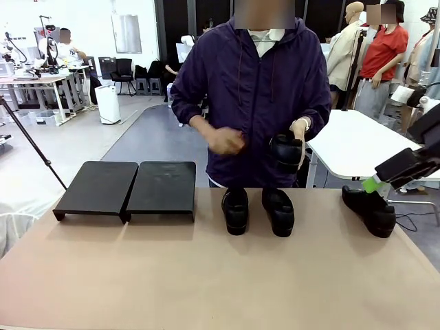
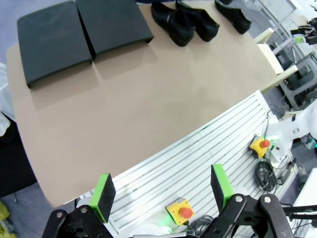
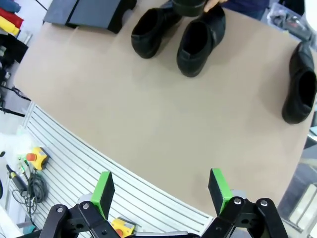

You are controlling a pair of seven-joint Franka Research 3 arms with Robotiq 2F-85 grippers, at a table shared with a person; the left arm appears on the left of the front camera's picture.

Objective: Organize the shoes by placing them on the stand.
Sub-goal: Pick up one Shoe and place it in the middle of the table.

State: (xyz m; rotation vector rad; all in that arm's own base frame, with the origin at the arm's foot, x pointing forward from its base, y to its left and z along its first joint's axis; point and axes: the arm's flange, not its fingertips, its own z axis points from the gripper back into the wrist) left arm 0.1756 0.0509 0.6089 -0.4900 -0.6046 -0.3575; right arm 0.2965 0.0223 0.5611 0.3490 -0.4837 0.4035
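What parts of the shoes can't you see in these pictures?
- Front view: the right gripper covers part of the far-right shoe.
- Front view: the person's hand covers part of the held shoe.
- Right wrist view: the top edge cuts off most of that shoe.
- Left wrist view: the top edge cuts off one end of the far-right shoe.

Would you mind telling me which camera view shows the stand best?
The front view: both platforms of the stand show whole, side by side, legs included. The left wrist view shows the stand from above, its far edge cropped. The right wrist view catches just a part at its top edge.
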